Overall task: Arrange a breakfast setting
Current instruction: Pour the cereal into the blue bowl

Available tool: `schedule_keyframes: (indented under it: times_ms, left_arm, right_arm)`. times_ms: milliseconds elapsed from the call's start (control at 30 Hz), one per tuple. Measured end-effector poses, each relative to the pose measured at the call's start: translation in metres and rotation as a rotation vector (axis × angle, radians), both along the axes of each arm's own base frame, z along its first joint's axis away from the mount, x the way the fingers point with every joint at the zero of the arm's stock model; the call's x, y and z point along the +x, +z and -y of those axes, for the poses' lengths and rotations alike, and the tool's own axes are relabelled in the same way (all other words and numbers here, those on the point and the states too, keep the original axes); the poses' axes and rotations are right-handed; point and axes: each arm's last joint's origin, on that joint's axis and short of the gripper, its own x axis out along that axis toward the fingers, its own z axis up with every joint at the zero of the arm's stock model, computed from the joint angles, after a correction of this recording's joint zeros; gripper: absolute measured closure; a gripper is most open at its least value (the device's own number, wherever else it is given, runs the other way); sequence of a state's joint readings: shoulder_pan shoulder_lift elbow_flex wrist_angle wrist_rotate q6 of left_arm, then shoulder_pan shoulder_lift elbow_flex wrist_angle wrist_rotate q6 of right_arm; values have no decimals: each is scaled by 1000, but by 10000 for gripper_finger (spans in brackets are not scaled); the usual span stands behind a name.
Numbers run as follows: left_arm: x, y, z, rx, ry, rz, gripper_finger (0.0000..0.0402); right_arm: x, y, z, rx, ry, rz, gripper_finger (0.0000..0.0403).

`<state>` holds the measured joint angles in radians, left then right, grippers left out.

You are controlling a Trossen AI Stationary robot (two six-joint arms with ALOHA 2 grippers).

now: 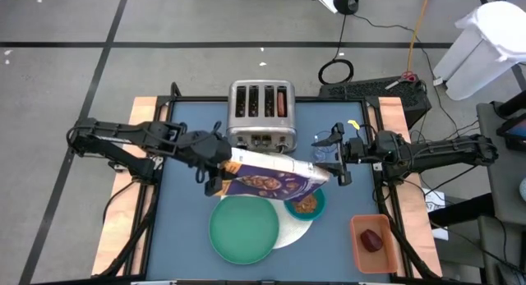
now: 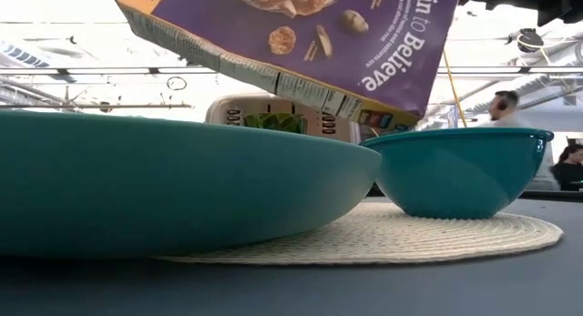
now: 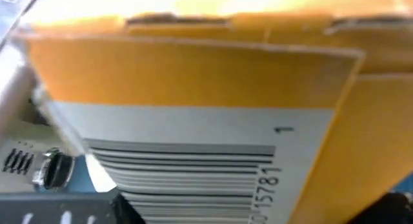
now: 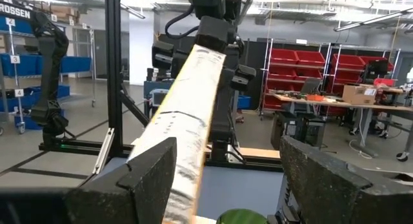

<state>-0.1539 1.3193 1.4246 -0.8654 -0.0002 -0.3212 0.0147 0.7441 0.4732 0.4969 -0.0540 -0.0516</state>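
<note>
Left hand (image 1: 220, 172): clenching one end of the purple cereal box (image 1: 271, 178), which is tilting above the teal bowl (image 1: 306, 204). Green plate (image 1: 244, 227): lying on the white woven placemat (image 1: 297, 229), just beside the bowl. Right hand (image 1: 335, 158): hovering at the box's other end, fingers spread, grasping nothing. Dark red fruit (image 1: 372, 240): sitting in an orange tray (image 1: 359, 244) at the surface's right edge.

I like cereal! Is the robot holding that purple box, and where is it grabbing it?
Yes. The left end effector grips the purple cereal box by its end, tilted above the teal bowl.
</note>
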Motion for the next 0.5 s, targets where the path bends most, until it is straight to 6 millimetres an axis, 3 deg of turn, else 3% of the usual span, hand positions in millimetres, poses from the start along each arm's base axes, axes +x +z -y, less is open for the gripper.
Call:
schedule_keyframes:
  times_ms: [500]
  left_arm:
    - [1,-1,1,7,2,9,227]
  right_arm:
    - [0,0,0,-13,-2,1,135]
